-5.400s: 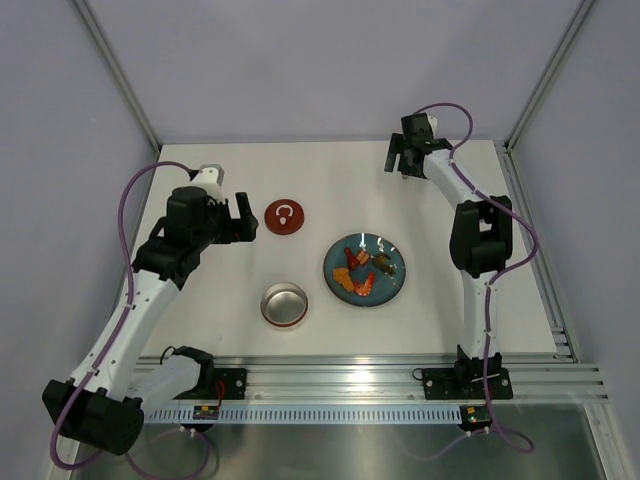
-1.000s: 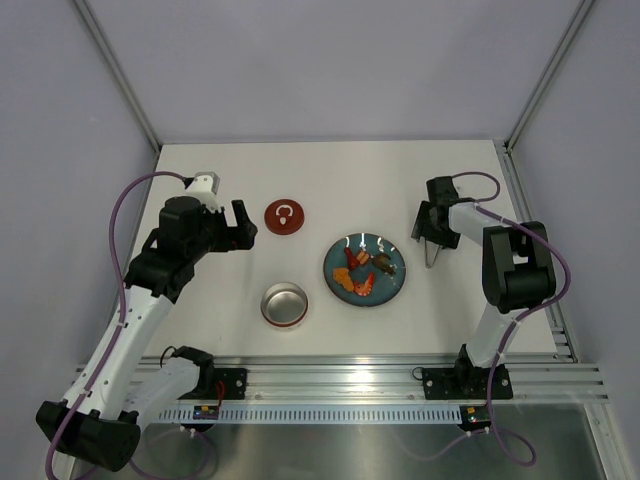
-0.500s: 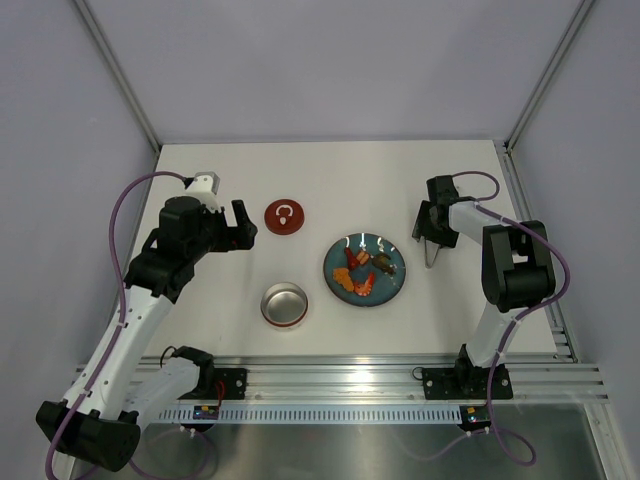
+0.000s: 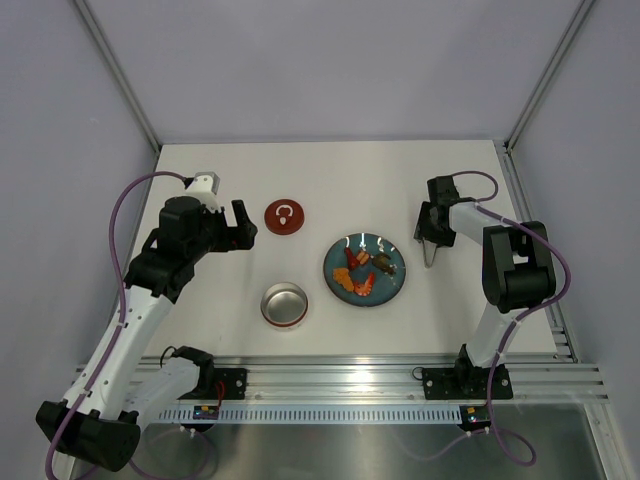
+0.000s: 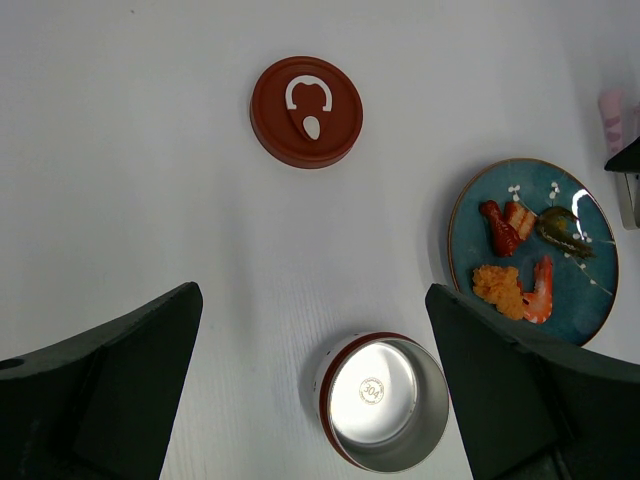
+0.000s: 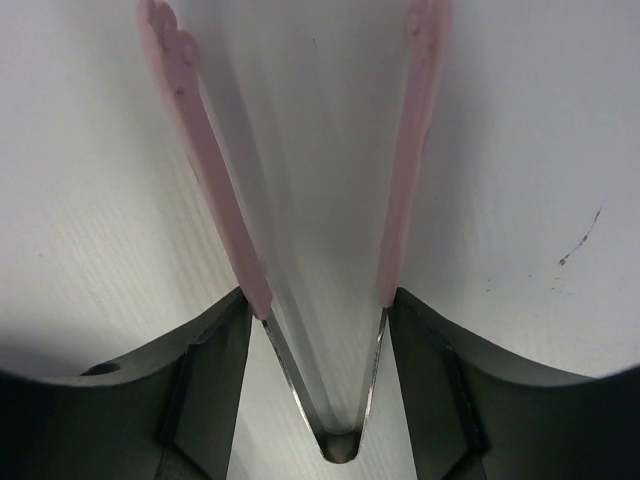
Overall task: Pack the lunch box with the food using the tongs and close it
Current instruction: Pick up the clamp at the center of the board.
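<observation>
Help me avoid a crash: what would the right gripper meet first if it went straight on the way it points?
Probably the table: the right gripper seems to point down at it, its fingers straddling the tongs. The remaining gap is unclear.

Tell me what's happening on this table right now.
The right gripper is down on the table beside the plate, its fingers against both arms of the tongs, which lie flat. The left gripper hangs open near the lid. The lunch box stands empty and uncovered, and all the food is on the plate.
</observation>
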Robot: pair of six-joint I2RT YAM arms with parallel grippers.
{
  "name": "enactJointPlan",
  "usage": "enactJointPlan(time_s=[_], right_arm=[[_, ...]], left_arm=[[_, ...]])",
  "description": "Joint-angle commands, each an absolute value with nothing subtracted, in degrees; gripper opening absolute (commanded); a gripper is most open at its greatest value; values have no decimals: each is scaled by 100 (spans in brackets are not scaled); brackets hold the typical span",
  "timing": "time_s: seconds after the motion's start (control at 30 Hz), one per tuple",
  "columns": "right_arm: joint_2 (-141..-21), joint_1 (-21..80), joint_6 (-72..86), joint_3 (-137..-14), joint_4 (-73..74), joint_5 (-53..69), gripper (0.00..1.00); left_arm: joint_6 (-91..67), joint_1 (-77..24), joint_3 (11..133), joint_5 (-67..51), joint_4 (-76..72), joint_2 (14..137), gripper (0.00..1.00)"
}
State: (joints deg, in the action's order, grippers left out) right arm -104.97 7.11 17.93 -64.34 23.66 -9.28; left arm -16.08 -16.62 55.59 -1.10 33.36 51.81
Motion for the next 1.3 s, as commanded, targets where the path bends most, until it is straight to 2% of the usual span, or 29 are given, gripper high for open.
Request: enactJointPlan(time_s=[0.0, 0.17, 0.33, 0.57, 0.7, 0.77, 0.97, 1.17, 1.27], right_arm=[[-10415, 694, 1714, -6276, 2400, -694, 65], [-10389, 694, 1653, -6179, 2382, -510, 74], [-10345, 694, 1635, -6082, 2364, -440, 70], [-10441, 703, 1573, -6161, 2496, -422, 61], [-10468, 694, 1521, -6196, 2505, -413, 47], [-10468, 694, 1503, -6205, 2522, -439, 44], [-10205, 694, 1582, -6337, 2865, -545, 18], [-9450, 694, 1661, -6565, 3567, -624, 17], [-8994, 703, 1801, -6636, 3910, -256, 17]], left_arm=[[-1556, -1696, 5642, -132, 3173, 5150, 99], [-1564, -1696, 5634, -132, 3155, 5168, 99], [-1564, -1696, 5643, -132, 3164, 5194, 99], [-1573, -1696, 5643, -158, 3155, 5194, 99], [-1573, -1696, 5651, -158, 3155, 5203, 99], [-1573, -1696, 5651, -158, 3138, 5212, 99], [-1582, -1696, 5669, -193, 3138, 5256, 99], [-1591, -1705, 5695, -193, 3155, 5238, 99], [-1600, -1696, 5669, -176, 3138, 5194, 99]])
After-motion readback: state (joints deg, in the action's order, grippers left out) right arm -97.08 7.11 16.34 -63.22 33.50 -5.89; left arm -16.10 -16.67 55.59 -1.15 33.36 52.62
